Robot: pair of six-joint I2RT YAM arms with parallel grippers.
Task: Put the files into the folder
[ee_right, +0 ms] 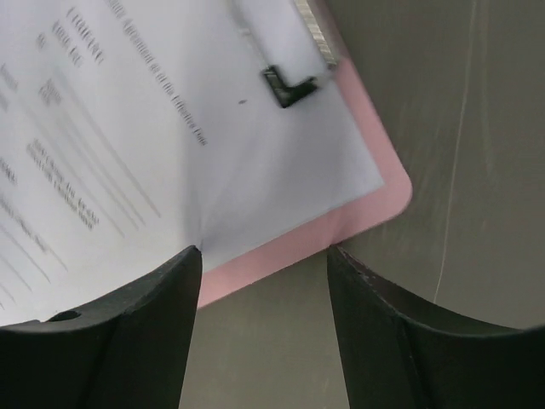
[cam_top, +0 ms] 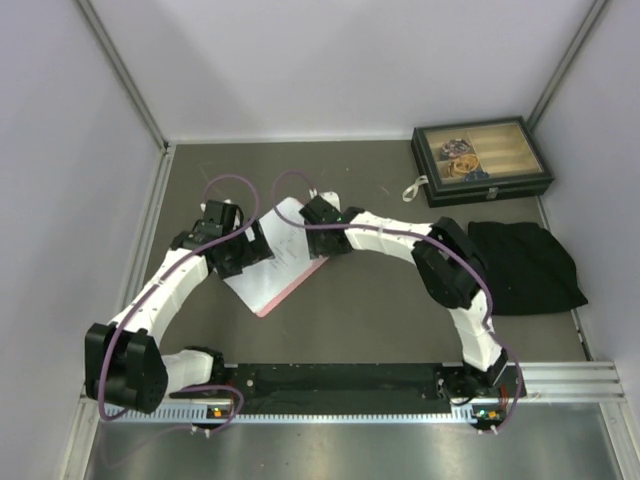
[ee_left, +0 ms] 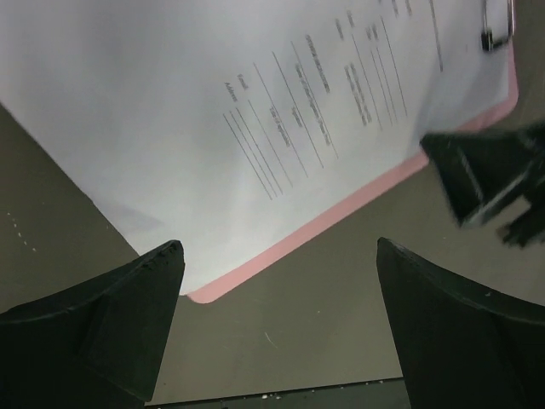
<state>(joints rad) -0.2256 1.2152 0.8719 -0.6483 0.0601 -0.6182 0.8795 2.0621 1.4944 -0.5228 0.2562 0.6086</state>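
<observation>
The pink folder (cam_top: 300, 281) lies flat on the table at mid-left. A white sheet with sparse print (cam_top: 268, 278) lies on it; the densely printed sheet cannot be made out. In the left wrist view the sheet (ee_left: 170, 111) covers the folder (ee_left: 341, 213), and my left gripper (ee_left: 279, 247) is open and empty over the table just off the folder's corner. In the right wrist view my right gripper (ee_right: 264, 251) is open at the clip end. Its left fingertip (ee_right: 183, 273) is at the sheet's (ee_right: 128, 128) edge, near the metal clip (ee_right: 289, 85). My left gripper (cam_top: 250, 252) and right gripper (cam_top: 318, 215) flank the folder.
A dark box with a glass lid (cam_top: 480, 160) stands at the back right. A black cloth (cam_top: 525, 265) lies at the right. The enclosure walls ring the table, and a metal rail (cam_top: 350, 385) runs along the near edge.
</observation>
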